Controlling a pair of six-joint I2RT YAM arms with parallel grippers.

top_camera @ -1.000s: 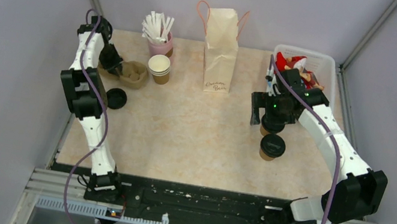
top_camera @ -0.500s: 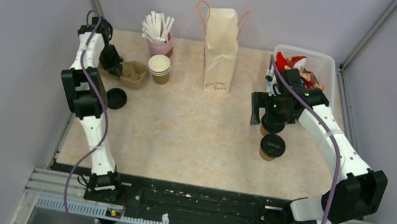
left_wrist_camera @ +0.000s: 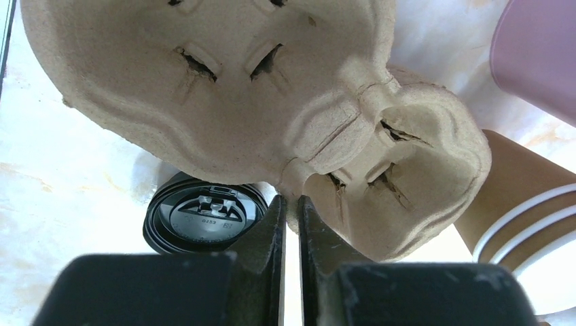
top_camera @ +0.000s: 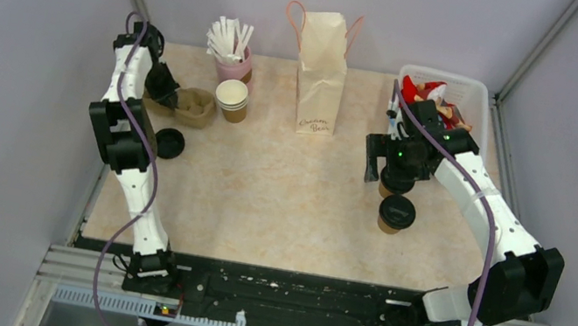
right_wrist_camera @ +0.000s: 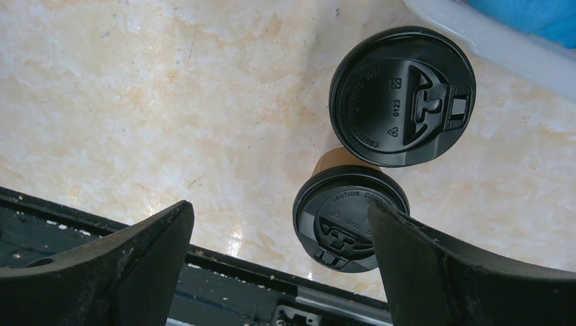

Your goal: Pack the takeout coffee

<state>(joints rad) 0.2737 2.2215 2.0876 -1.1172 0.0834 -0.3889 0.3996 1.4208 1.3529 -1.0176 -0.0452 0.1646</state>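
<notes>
The takeout coffee is two brown paper cups with black lids (top_camera: 396, 213) (top_camera: 395, 182), standing close together right of centre. The right wrist view looks down on both lids (right_wrist_camera: 402, 95) (right_wrist_camera: 351, 217). My right gripper (right_wrist_camera: 280, 217) hangs over them, open wide and holding nothing; its right finger overlaps the lower lid's edge in that view. At the far left, my left gripper (left_wrist_camera: 291, 204) is shut on the rim of a moulded pulp cup carrier (left_wrist_camera: 224, 81) (top_camera: 195, 107), between its two wells. The paper bag (top_camera: 321, 71) stands upright at the back centre.
A loose black lid (top_camera: 169, 143) (left_wrist_camera: 204, 221) lies near the carrier. A stack of white-rimmed cups (top_camera: 232, 99) (left_wrist_camera: 523, 204) and a pink cup of straws (top_camera: 232, 56) stand beside it. A white bin (top_camera: 458, 87) with red items is at the back right.
</notes>
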